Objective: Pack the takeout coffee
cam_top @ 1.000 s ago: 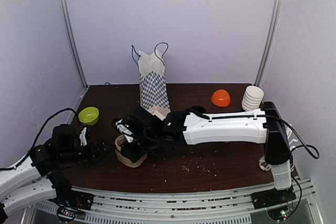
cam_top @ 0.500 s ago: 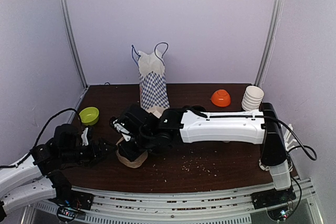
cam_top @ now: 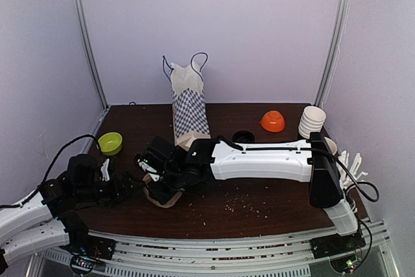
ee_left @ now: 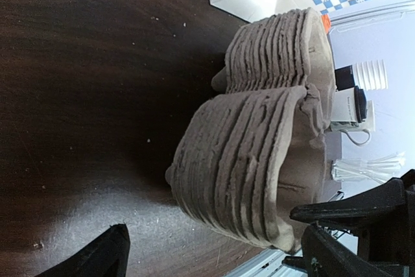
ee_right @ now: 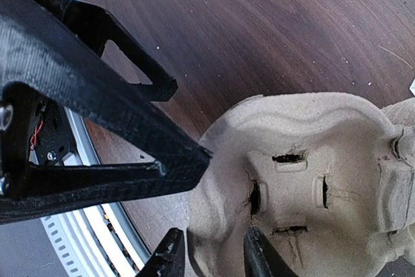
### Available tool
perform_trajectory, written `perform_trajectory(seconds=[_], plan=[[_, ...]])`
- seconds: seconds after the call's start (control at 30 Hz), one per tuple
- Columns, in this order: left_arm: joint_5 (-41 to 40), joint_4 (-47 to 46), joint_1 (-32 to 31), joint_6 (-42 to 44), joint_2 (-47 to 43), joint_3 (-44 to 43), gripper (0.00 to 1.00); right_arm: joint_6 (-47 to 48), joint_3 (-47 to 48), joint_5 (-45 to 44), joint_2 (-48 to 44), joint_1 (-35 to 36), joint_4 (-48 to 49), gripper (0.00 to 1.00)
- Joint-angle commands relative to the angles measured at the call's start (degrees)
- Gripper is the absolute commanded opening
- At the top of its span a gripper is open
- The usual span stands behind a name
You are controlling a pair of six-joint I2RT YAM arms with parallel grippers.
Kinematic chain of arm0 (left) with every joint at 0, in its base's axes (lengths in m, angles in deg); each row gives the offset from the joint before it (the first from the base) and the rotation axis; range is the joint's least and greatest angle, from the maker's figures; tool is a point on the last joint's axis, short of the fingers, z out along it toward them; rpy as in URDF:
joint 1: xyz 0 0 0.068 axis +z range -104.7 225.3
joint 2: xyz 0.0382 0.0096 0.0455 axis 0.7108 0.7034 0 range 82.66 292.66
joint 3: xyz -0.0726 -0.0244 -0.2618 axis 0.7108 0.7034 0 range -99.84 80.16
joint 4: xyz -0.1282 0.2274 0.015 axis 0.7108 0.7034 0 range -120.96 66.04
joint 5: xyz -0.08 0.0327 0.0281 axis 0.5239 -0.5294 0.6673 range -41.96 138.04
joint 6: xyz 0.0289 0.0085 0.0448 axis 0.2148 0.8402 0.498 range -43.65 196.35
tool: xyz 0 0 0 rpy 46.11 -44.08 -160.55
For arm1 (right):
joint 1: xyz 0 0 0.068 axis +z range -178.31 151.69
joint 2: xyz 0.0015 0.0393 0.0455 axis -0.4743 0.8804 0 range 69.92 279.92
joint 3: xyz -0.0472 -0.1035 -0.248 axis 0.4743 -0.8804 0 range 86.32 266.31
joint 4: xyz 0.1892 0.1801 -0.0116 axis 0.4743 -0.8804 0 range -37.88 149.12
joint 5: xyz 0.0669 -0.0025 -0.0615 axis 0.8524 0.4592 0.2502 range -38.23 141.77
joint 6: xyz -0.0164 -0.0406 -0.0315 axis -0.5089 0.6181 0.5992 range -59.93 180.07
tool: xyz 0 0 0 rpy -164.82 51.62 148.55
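A stack of brown pulp cup carriers (cam_top: 162,194) lies at the table's front left. My right gripper (ee_right: 214,261) reaches down onto it, open a little, one finger outside the rim and one inside a cup well. A thin gap shows at the outer finger. The carriers (ee_left: 259,160) fill the left wrist view, just ahead of my left gripper (ee_left: 217,257), which stands wide open with nothing between its fingers. The takeout coffee (ee_left: 353,103), white with a black lid, stands far behind; in the top view only its lid (cam_top: 244,136) shows behind the right arm.
A blue-checked paper bag (cam_top: 189,105) stands upright at the back centre. A green bowl (cam_top: 109,142) sits at the left, with an orange bowl (cam_top: 273,120) and a stack of white paper cups (cam_top: 312,121) at the back right. The left gripper's black fingers (ee_right: 97,115) crowd the right wrist view.
The right arm has swung a little to the left and its jaws have parted slightly at the carrier rim. The left gripper has barely moved. The coffee's lid now shows.
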Motion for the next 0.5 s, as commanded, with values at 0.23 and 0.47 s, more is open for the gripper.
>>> perform_trajectory(seconds=[0.23,0.47], plan=[[-0.38,-1.66,-0.19,1.24,-0.72,0.7,0.96,0.34,2.41,-0.91,1.11,0.02,-2.31,0.18],[-0.58,-1.2,-0.2,1.16,-1.27,1.12,0.96,-0.63,2.26,-0.46,0.23,-0.34,-1.46,0.05]])
